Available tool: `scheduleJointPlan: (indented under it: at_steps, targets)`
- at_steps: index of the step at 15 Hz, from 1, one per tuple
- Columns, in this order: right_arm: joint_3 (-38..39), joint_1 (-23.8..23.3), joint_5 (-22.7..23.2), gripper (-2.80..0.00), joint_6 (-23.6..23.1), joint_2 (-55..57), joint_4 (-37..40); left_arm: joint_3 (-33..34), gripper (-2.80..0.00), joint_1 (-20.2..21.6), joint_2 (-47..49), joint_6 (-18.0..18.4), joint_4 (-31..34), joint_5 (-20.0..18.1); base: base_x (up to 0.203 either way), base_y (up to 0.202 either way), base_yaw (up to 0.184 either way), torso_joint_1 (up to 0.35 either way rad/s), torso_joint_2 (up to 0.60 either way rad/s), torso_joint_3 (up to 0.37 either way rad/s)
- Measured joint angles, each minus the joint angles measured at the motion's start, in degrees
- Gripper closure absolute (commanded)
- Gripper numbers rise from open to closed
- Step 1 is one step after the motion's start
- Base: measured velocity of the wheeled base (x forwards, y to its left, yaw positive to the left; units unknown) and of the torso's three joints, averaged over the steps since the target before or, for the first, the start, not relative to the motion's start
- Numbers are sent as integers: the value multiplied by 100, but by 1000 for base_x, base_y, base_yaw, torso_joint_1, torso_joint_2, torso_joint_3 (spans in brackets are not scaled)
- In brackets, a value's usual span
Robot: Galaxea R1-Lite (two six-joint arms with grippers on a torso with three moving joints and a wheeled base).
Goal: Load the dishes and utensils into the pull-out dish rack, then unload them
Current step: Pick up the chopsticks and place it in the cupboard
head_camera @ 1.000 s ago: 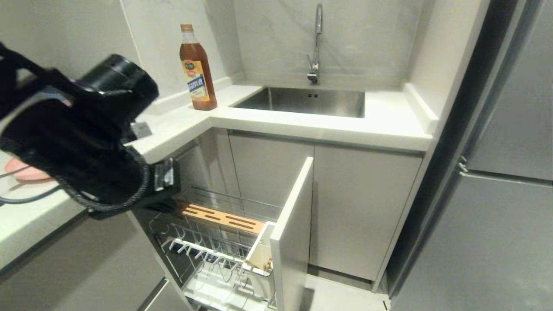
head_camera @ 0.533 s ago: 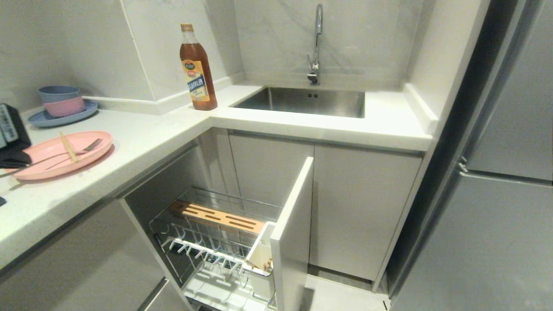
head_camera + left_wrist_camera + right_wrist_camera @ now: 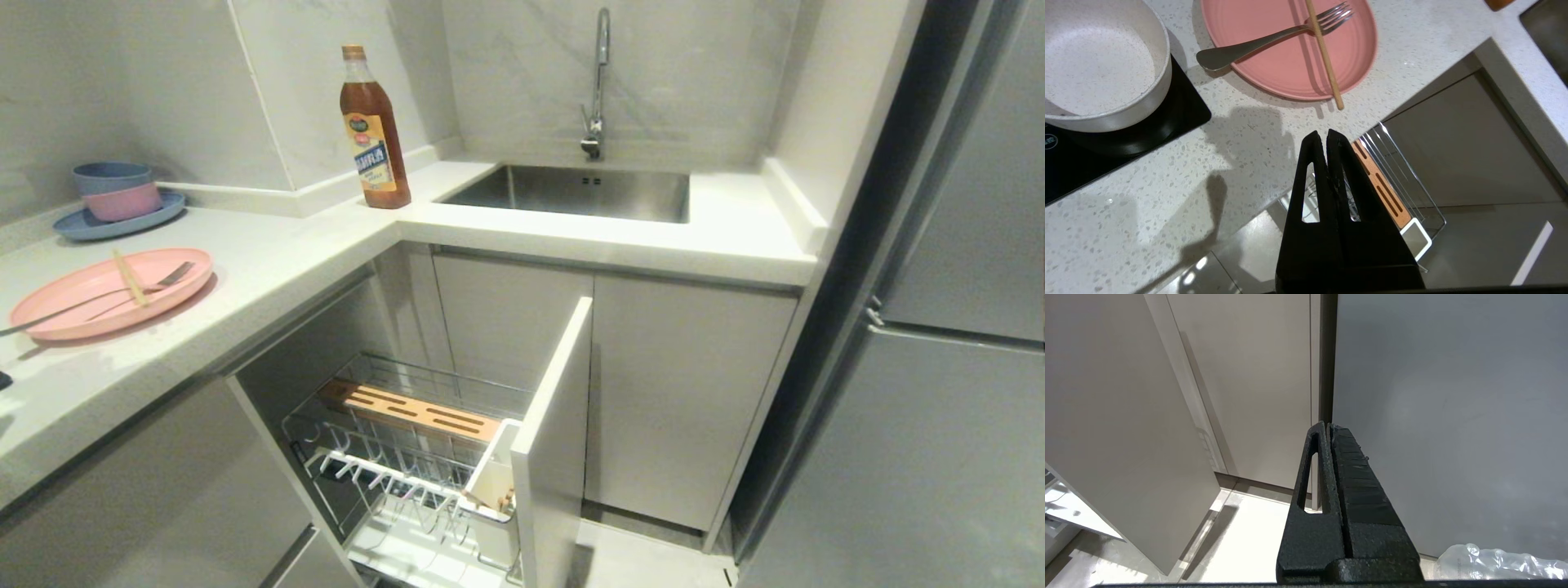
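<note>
Presently the left gripper (image 3: 1323, 136) hangs clenched and empty above the counter edge (image 3: 1237, 163), near the pink plate (image 3: 57, 306) carrying fork (image 3: 160, 279) and chopsticks (image 3: 129, 278). Pull-out dish rack (image 3: 412, 457) stands open, unloaded. Right gripper (image 3: 1327, 428) clenched, parked low beside the cabinet doors (image 3: 1257, 375).

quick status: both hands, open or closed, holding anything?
Left hand: closed, empty, above the counter edge near the pink plate.
Right hand: closed, empty, parked by the cabinet fronts.

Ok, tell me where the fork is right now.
The fork lies on the pink plate on the left counter in the head view, crossed by chopsticks, near the blue dishes.
</note>
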Motion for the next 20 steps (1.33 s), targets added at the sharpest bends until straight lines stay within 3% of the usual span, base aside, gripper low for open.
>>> scheduleJointPlan:
  at_steps: [1,8,13,20]
  targets:
    - [0,0,0,0,0,1,0,-51,-280,30,156,-2,11,-9,0,0,0,0,0,0]
    - [0,0,0,0,0,0,0,-492,-280,-98,1177,-18,16,111,0,0,0,0,0,0]
    - [0,0,0,0,0,0,0,-1002,-280,-372,1917,-10,33,566,0,0,0,0,0,0]
    - [0,0,0,0,0,0,0,-1065,-280,-567,2435,-11,36,947,0,0,0,0,0,0]
